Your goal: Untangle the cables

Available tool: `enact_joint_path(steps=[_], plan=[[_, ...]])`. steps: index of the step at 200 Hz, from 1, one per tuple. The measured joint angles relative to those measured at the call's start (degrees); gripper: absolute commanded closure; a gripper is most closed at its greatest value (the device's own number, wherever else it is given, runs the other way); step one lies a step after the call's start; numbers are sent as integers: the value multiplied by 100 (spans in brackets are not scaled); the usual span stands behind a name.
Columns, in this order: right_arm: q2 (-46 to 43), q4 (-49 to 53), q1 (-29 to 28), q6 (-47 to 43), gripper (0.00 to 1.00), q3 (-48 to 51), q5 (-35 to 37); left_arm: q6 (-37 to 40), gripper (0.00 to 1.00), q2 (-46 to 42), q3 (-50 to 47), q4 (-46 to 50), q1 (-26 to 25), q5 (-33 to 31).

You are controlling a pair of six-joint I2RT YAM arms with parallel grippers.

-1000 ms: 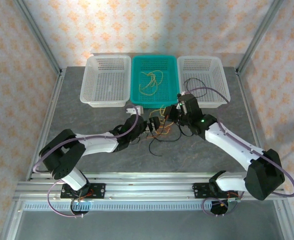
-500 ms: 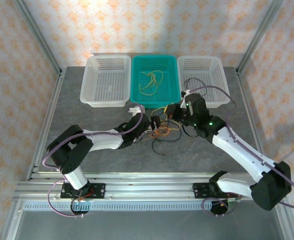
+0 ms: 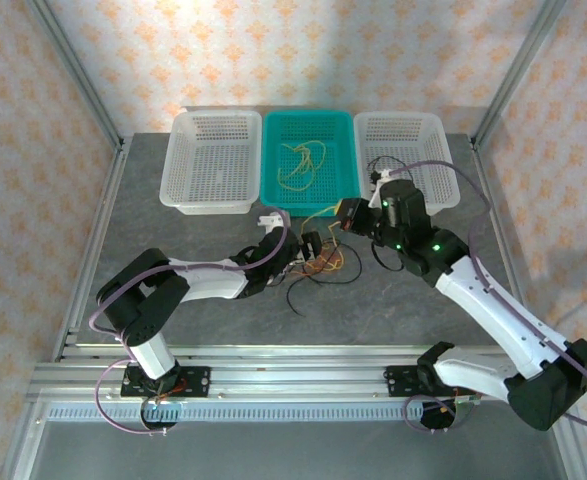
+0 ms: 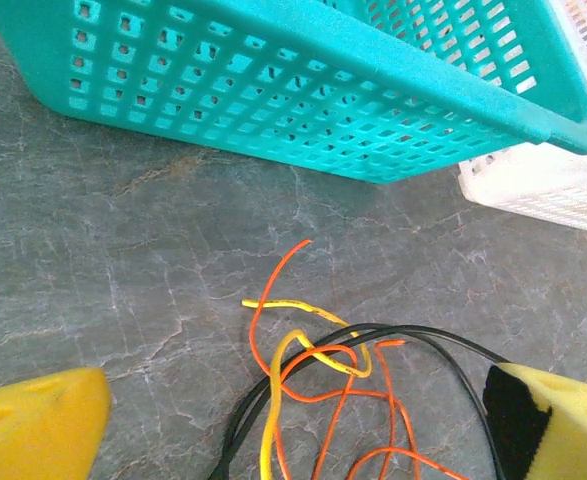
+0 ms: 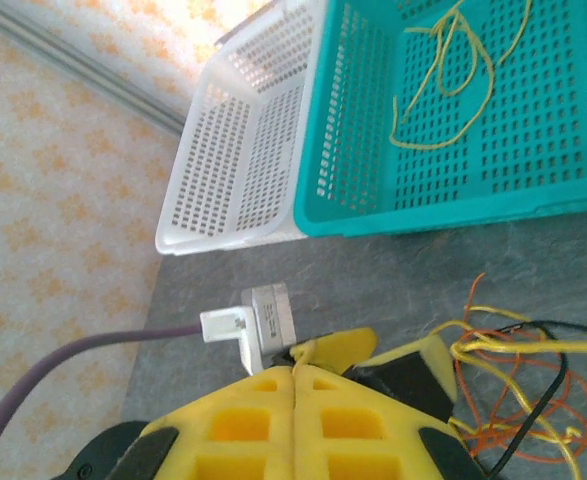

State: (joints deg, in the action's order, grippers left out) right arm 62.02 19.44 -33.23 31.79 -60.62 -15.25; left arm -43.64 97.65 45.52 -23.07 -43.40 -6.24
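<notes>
Three baskets are standing in a row at the far side of the grey table (image 3: 173,260), and the teal basket (image 3: 345,150) is standing in the middle of them. A white basket (image 3: 211,160) is touching the left side of the teal basket. Inside the teal basket one loose yellow cable (image 3: 301,165) is lying alone on the floor of it. Just in front of the teal basket, on the table, the cables (image 4: 318,355) are lying in one knot: yellow, orange and black strands are crossing over each other. The left gripper (image 4: 293,430) is hovering low in front of the teal basket with its jaws spread wide, and the knot is lying between the two yellow fingers (image 4: 33,420) without touching them as far as I can see. The right gripper (image 5: 295,375) is hanging near the front right corner of the teal basket, above the knot, with its two yellow fingers pressed fully together. Whether a thin strand is pinched between them, I cannot tell. A second white basket (image 3: 441,150) is standing against the right side of the teal basket.
</notes>
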Motion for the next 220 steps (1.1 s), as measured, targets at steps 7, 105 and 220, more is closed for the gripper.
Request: enact_joint_path(steps=[7, 105, 220], plan=[[-44, 9, 2, -37, 100, -50, 149, -2, 3, 0, -26, 15, 0, -4], [-136, -431, 28, -87, 100, -603, 798, 907, 1, -1121, -529, -363, 66, 1226], [922, 516, 363, -916, 68, 149, 1204, 850, 3, -1604, -885, -348, 85, 1198]])
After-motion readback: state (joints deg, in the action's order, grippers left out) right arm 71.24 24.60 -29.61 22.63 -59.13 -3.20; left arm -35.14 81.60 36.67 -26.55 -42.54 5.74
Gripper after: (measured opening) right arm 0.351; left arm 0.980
